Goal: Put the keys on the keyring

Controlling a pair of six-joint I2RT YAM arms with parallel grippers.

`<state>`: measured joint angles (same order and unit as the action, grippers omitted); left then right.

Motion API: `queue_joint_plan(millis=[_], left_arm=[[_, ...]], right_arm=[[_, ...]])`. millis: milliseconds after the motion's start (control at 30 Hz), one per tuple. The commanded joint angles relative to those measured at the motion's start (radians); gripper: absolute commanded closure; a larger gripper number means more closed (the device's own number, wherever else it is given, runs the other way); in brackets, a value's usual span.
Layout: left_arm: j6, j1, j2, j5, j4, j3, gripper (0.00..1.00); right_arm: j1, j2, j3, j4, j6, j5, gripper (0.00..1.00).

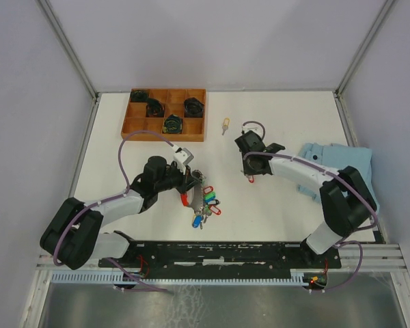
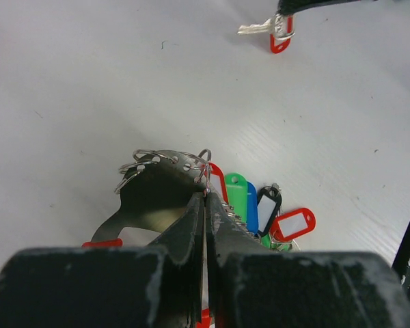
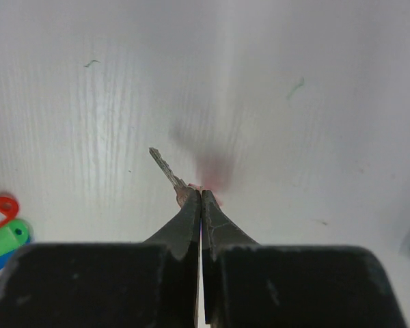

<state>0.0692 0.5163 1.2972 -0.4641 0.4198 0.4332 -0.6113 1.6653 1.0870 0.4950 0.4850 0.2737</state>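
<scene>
I've got the white bench (image 1: pixel 287 212) filling the view, with both arms reaching out over its middle. My left arm (image 1: pixel 116 203) comes in from the near left. Its jaws are clenched on the grey metal band of the keyring (image 2: pixel 165 166), pinning the bunch near the bench centre with the coloured tags fanned out on the near side. I read that as holding the ring steady so a key can be brought to it. My right arm (image 1: pixel 304 174) sweeps in from the near right. Its jaws are clamped tight on the red-tagged key (image 3: pixel 165 168), gripped at the head end so the blade pokes out free past the tips. Whether it's lifted off the bench I can't tell. I see nothing lying between that key and the keyring. Far left sits the wooden tray (image 1: pixel 141 126) with black round parts (image 1: pixel 171 124) in some compartments, well apart from the work. The blue cloth (image 1: pixel 342 160) lies at the right edge, beyond my right arm, no bother. Smallest of all is a yellow-tagged key (image 1: pixel 225 124), loose on the far side between the tray and the right jaws, next in line I'd guess
</scene>
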Motion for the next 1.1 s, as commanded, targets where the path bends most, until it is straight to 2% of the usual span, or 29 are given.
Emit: queue_joint_plan(millis=[0,100,267,500,633,833,1067], left_arm=[[-0.031,-0.002,-0.032,-0.05,0.019,0.039,0.97],[-0.031,-0.001,-0.039,-0.055,0.02,0.036,0.97],[-0.03,-0.001,-0.031,-0.062,0.02,0.039,0.97],[-0.028,0.002,-0.028,-0.072,0.02,0.043,0.97],[-0.028,0.004,-0.031,-0.074,0.018,0.042,0.97],[-0.027,0.005,-0.023,-0.077,0.012,0.048,0.97],[-0.025,0.004,-0.016,-0.083,0.011,0.052,0.97]], right_arm=[[0.002,-0.143,-0.011,0.091,0.046,0.224,1.0],[0.01,-0.182,0.022,0.155,0.055,0.339,0.99],[0.011,-0.178,-0.033,0.166,0.187,0.481,0.99],[-0.028,-0.103,-0.127,0.073,0.374,0.386,0.99],[-0.056,-0.065,-0.147,0.038,0.453,0.328,0.96],[-0.056,-0.028,-0.163,-0.006,0.464,0.228,0.86],[-0.051,-0.117,-0.147,0.023,0.289,0.2,0.53]])
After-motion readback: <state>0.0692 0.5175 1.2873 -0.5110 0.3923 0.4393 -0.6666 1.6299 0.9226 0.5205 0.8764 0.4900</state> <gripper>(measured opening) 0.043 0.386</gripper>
